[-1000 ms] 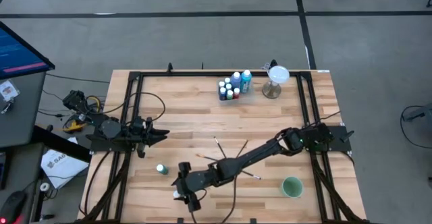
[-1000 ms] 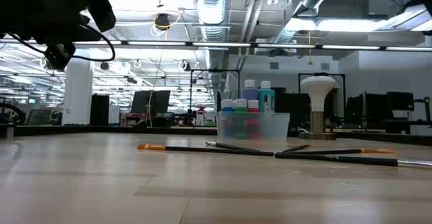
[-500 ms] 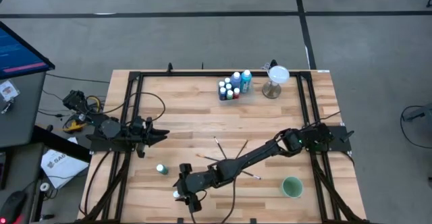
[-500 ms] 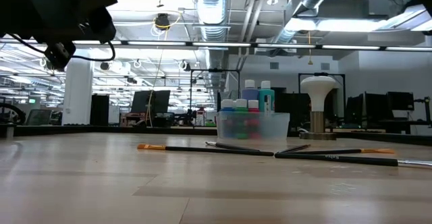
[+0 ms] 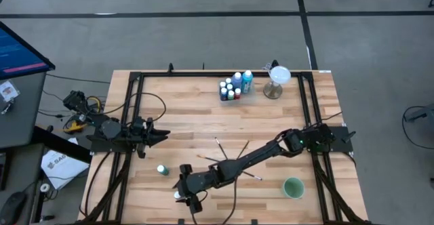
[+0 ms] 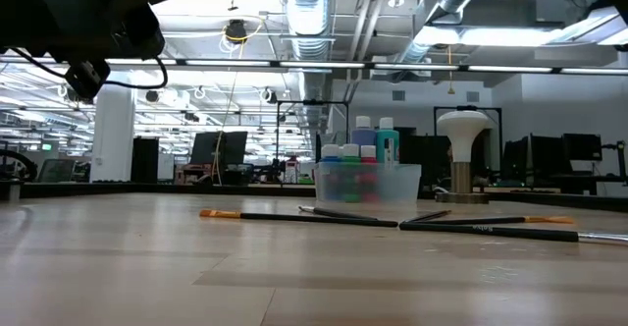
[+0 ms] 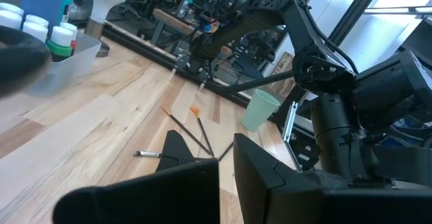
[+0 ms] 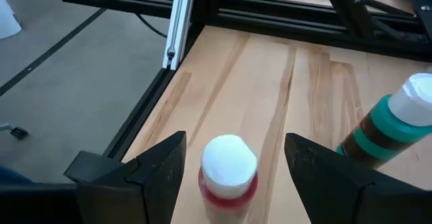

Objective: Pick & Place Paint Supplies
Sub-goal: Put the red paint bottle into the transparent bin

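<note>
My right gripper (image 8: 233,158) reaches to the table's near edge, left of centre (image 5: 183,191), and is open. A red paint bottle with a white cap (image 8: 228,170) stands upright between its fingers, apart from both. A teal bottle (image 8: 388,126) stands beside it, also seen from above (image 5: 162,170). Several more bottles stand in a clear tub (image 5: 232,88) near the far edge. Thin paintbrushes (image 5: 227,154) lie flat mid-table. My left gripper (image 5: 163,135) waits shut at the table's left side.
A white-topped stemmed stand (image 5: 277,78) is right of the tub. A round green cup (image 5: 293,188) sits near the right near corner. Black frame rails (image 5: 129,116) run along both sides. Bare wood lies between the tub and the brushes.
My right gripper has barely moved at the near edge, as the high view shows. Nothing on the table has moved.
</note>
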You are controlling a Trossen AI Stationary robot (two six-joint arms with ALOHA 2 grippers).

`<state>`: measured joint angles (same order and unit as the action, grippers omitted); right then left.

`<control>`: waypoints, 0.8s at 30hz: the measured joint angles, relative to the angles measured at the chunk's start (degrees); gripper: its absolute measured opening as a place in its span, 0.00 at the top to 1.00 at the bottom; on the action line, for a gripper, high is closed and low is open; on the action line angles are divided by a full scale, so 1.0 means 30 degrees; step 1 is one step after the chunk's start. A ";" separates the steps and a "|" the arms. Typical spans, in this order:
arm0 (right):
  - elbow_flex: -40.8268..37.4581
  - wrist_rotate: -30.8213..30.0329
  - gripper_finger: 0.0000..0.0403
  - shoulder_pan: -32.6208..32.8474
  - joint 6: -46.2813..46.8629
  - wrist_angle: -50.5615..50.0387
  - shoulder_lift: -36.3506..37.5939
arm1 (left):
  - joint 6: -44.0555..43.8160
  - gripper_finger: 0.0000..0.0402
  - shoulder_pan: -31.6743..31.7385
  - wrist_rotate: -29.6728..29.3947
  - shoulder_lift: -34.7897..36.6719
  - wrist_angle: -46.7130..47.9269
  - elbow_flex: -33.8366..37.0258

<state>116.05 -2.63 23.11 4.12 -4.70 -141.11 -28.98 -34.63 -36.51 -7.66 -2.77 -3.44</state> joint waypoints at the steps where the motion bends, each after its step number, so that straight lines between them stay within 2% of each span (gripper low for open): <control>1: 0.0014 0.0005 0.39 -0.0005 0.0005 0.0253 -0.0194 | -0.0005 1.00 -0.0001 0.0000 0.0003 -0.0014 0.0000; 12: 0.0005 0.0005 0.41 0.0155 -0.0009 0.0525 -0.0498 | -0.0005 1.00 -0.0007 0.0007 0.0000 -0.0115 0.0000; 20: 0.0007 0.0069 0.49 0.0134 -0.0007 0.0512 -0.0505 | -0.0005 1.00 0.0000 0.0015 0.0004 -0.0115 0.0000; 24: 0.0007 0.0085 0.60 0.0101 -0.0009 -0.0060 -0.0505 | -0.0005 1.00 -0.0004 0.0022 0.0007 -0.0115 0.0000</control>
<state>116.07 -2.37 23.42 4.09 -4.88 -142.63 -28.99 -34.64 -36.45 -7.64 -3.11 -3.44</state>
